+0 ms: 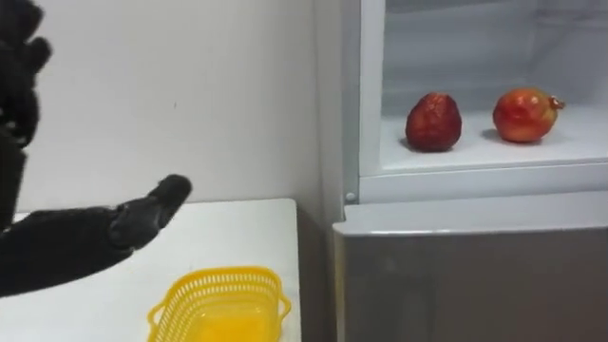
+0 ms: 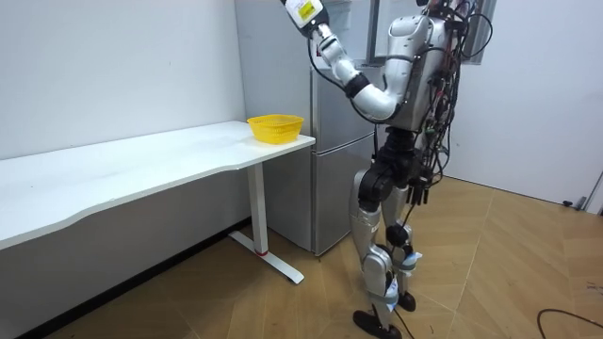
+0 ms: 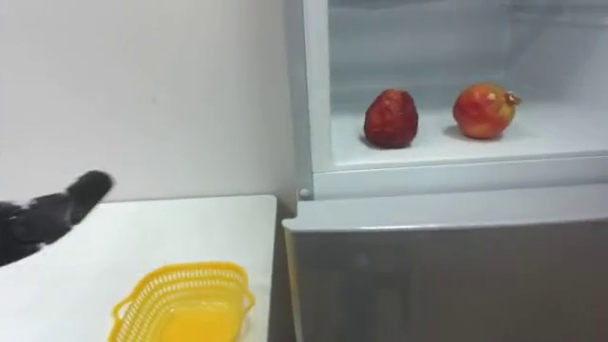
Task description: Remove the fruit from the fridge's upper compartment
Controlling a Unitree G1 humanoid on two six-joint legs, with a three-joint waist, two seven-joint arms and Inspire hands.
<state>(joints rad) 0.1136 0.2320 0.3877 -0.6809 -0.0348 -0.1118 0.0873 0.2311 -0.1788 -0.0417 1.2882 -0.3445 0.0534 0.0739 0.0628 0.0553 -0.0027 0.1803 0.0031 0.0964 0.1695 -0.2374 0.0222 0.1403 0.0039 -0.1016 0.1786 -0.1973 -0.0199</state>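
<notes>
The upper fridge compartment [image 1: 475,171] stands open. On its white shelf lie two fruits: a dark red one [image 1: 434,122] on the left and an orange-red one with a small crown [image 1: 524,115] on the right. My left hand [image 1: 66,242] is dark and close to the camera at the left edge, well left of the fridge and above the table. Its fingers [image 1: 21,66] rise at the top left, its thumb [image 1: 152,209] stretches right, and nothing lies between them. In the room view I stand before the fridge [image 2: 334,169] with my left arm raised high.
A yellow mesh basket [image 1: 218,277] sits on the white table [image 1: 247,228], near the corner beside the fridge. The grey lower fridge door [image 1: 475,275] is closed below the shelf. The table [image 2: 141,160] runs along a white wall.
</notes>
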